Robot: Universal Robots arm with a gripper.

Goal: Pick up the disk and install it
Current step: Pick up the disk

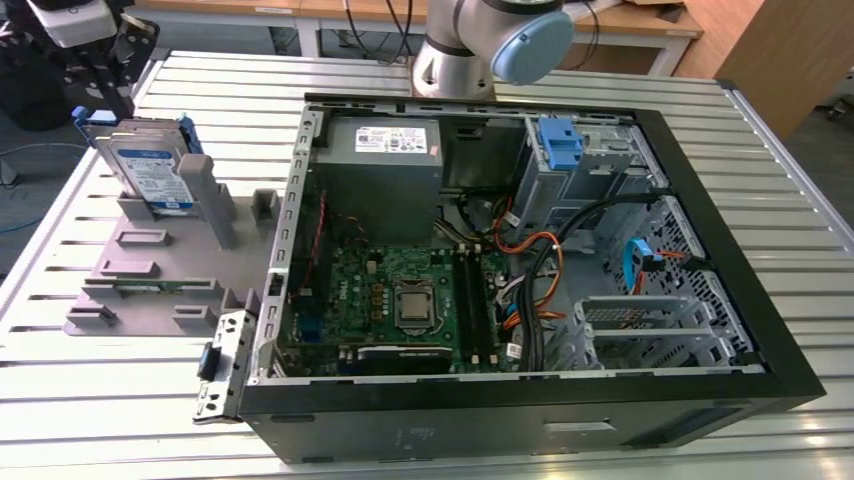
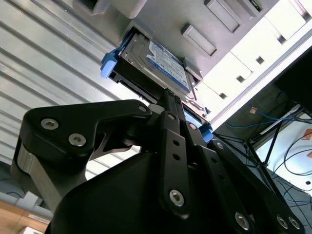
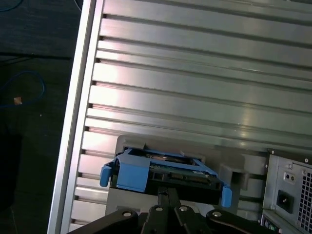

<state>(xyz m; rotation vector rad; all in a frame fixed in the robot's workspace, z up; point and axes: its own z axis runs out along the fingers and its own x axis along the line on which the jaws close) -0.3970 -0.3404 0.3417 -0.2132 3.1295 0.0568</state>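
Observation:
The disk (image 1: 150,172), a silver drive with a white-and-blue label in a blue carrier, stands on edge in the grey stand (image 1: 160,262) at the exterior view's left, outside the open computer case (image 1: 747,300). My black gripper (image 1: 110,100) hangs just above the disk's top edge. In both wrist views the disk (image 2: 163,63) (image 3: 161,173) lies right at the tips of the gripper (image 2: 168,97) (image 3: 165,195), whose fingers are drawn together. Nothing shows between them. Whether they touch the disk's edge I cannot tell.
The case lies on its side on a slatted metal table (image 1: 227,80), showing the motherboard (image 1: 400,300), a grey power supply (image 1: 380,160), cables and a blue-tabbed drive bay (image 1: 567,145). The arm's base (image 1: 474,45) rises behind the case. The stand has upright posts (image 1: 211,195).

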